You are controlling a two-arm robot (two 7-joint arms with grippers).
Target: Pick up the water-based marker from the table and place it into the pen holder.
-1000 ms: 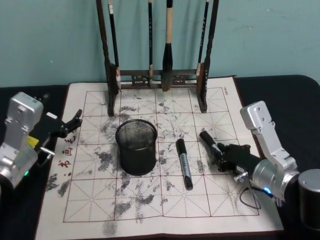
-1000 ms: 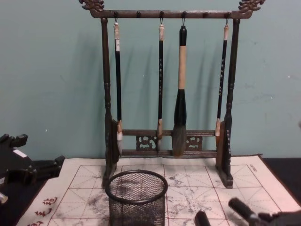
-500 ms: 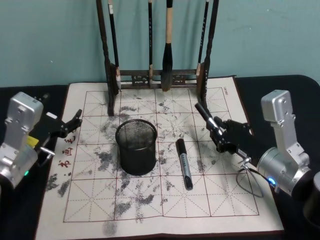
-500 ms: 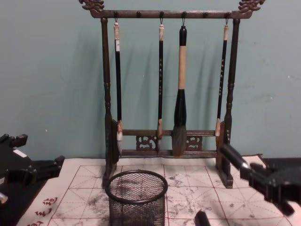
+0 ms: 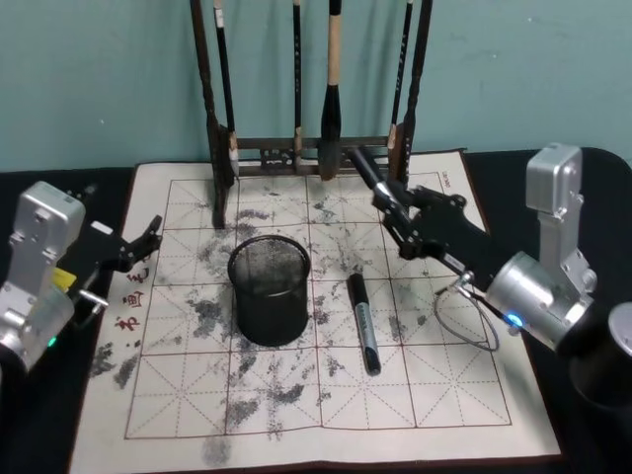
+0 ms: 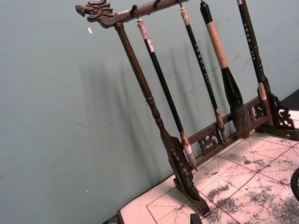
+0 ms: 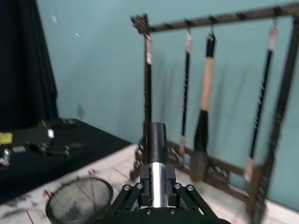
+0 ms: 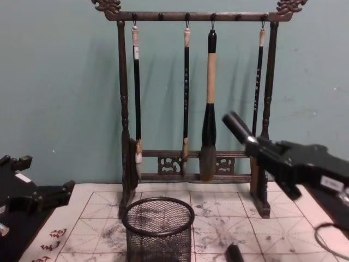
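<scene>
My right gripper (image 5: 397, 215) is shut on a black water-based marker (image 5: 371, 178) with a silver band, holding it in the air, tilted up toward the brush rack. It hangs to the right of and above the pen holder (image 5: 269, 288), a black mesh cup standing on the mat. In the chest view the held marker (image 8: 238, 126) sticks out of the right gripper (image 8: 257, 148), higher than the holder (image 8: 158, 228). The right wrist view shows the marker (image 7: 157, 139) clamped between the fingers (image 7: 140, 186), with the holder (image 7: 80, 205) low and off to one side. My left gripper (image 5: 138, 247) rests open at the mat's left edge.
A second black marker (image 5: 363, 322) lies on the ink-stained grid mat (image 5: 326, 405) just right of the holder. The tall dark wooden brush rack (image 5: 316, 148) with several hanging brushes stands at the mat's back edge, close behind the held marker. A loose cable (image 5: 464, 321) loops under the right wrist.
The right gripper has lifted the marker off the mat and carried it up, back and left, toward the rack and holder. The left arm has not moved.
</scene>
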